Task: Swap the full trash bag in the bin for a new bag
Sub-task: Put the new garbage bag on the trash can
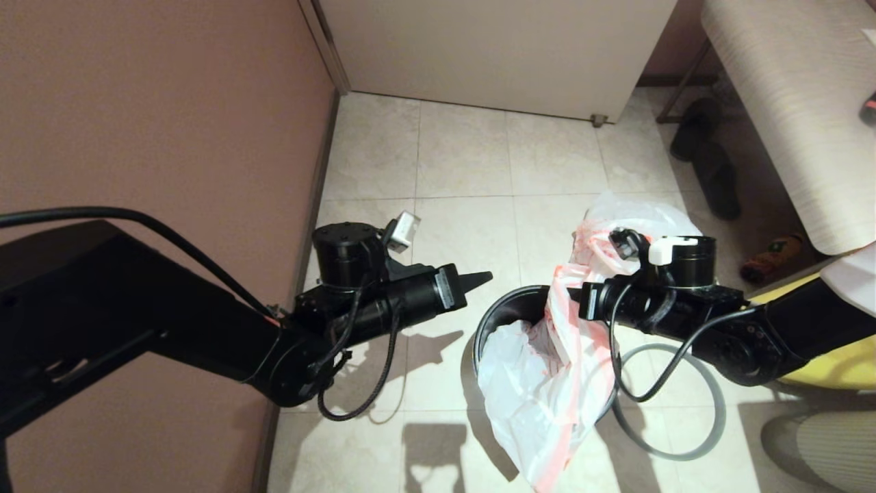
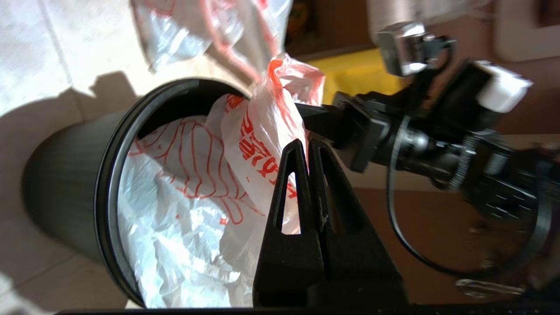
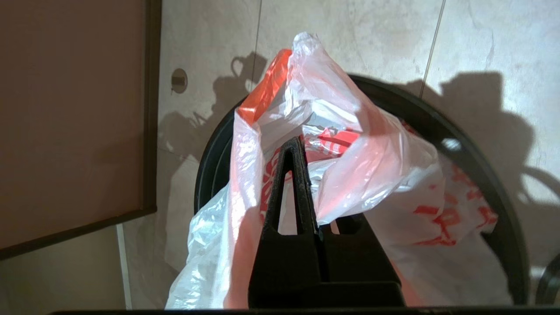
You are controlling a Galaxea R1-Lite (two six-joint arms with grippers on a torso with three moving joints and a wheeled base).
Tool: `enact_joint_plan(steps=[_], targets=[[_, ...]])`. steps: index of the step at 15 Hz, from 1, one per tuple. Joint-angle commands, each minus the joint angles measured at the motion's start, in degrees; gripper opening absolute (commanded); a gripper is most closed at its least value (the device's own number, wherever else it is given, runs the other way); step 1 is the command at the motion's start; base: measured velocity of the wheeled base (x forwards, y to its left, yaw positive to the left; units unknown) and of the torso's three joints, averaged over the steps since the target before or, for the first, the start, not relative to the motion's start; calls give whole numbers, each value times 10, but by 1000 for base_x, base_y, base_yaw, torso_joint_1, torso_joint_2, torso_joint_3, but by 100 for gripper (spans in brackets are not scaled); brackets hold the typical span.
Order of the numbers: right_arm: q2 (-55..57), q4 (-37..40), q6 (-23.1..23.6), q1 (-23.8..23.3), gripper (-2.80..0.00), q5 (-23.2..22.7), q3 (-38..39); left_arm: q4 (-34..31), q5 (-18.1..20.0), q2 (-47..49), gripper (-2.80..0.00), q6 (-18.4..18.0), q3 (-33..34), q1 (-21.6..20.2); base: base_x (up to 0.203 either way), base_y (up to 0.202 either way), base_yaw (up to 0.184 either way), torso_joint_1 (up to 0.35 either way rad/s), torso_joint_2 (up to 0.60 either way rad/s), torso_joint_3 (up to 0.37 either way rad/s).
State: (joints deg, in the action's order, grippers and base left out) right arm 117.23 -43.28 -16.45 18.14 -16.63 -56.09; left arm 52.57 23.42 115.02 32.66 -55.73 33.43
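Note:
The new bag (image 1: 547,383) is thin white plastic with a pink-red hem and red line print. It hangs partly inside the black bin (image 1: 498,307) and partly down its near outer side. My right gripper (image 1: 572,293) is shut on the bag's hem above the bin's right rim, and plastic drapes over one finger (image 3: 292,175). My left gripper (image 1: 481,279) is shut and holds nothing, hovering just left of the bin and apart from the bag. The full trash bag (image 1: 643,213) lies on the floor behind the bin. The grey hoop (image 1: 715,411) lies on the floor at the bin's right.
A brown wall (image 1: 157,109) runs close along the left and a white door (image 1: 493,48) stands at the back. At the right are a pale bench (image 1: 794,103), dark slippers (image 1: 712,164) and a yellow fabric bag (image 1: 842,366).

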Motion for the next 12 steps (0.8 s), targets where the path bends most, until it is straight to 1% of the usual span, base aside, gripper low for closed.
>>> enact_joint_plan(steps=[1,2,4,8,9,11,12], targets=[[-13,12,-1,21,-280,25,4,-103,-46,-19,-280,-30,-44,26,0,0,0,0,0,0],[-18,27,-1,24,-280,32,-4,-108,-47,-19,-280,-36,-45,30,0,0,0,0,0,0],[-30,36,-1,22,-280,37,-12,-143,-48,-14,-280,-51,-45,46,0,0,0,0,0,0],[-67,40,-1,14,-280,56,-15,-148,-51,-11,-280,-52,-43,75,0,0,0,0,0,0],[-76,49,-2,12,-280,60,-18,-148,-51,-10,-280,-52,-43,76,0,0,0,0,0,0],[-90,115,-1,8,-280,68,-41,-148,-52,-9,-280,-52,-43,78,0,0,0,0,0,0],[-95,169,-1,0,-280,74,-63,-148,-56,-9,-280,-52,-44,80,0,0,0,0,0,0]])
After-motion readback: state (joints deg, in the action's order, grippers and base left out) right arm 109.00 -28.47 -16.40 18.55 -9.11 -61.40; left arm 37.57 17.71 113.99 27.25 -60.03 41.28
